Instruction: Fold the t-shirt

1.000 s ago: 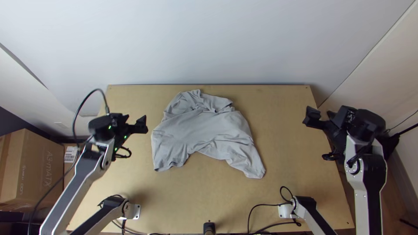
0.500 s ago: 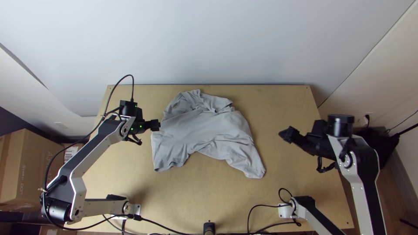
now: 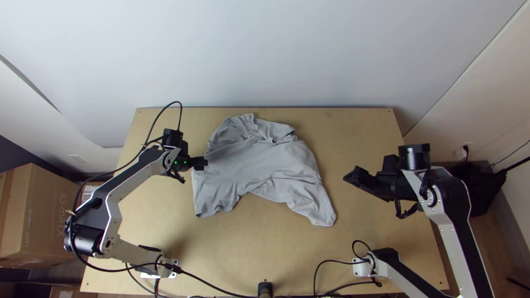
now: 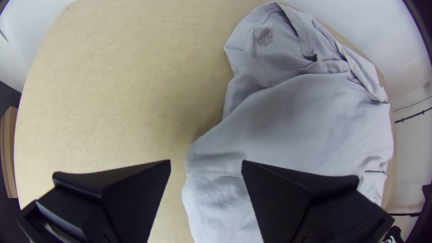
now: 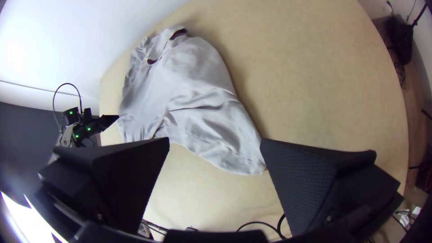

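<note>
The grey t-shirt [image 3: 259, 165] lies loosely spread and rumpled near the middle of the table, bunched around its collar at the far side, one end angling toward the near right. My left gripper [image 3: 203, 163] hangs at the shirt's left edge in the top view. In the left wrist view the left gripper [image 4: 206, 166] is open, the shirt [image 4: 292, 121] lying below and beyond its fingers. My right gripper [image 3: 349, 177] is over bare table, right of the shirt. The right wrist view has the right gripper [image 5: 215, 146] open, with the shirt [image 5: 198, 99] beyond it and nothing held.
Bare wood of the table [image 3: 237, 248] stretches along the near side and around the shirt. Black cables [image 3: 331, 262] run along the near edge. A cardboard box [image 3: 38, 215] stands off the left side, and a black bag [image 3: 477, 185] beyond the right side.
The left gripper has moved down at the shirt's edge, the right one leftward and slightly nearer the table's front. The shirt lies unchanged.
</note>
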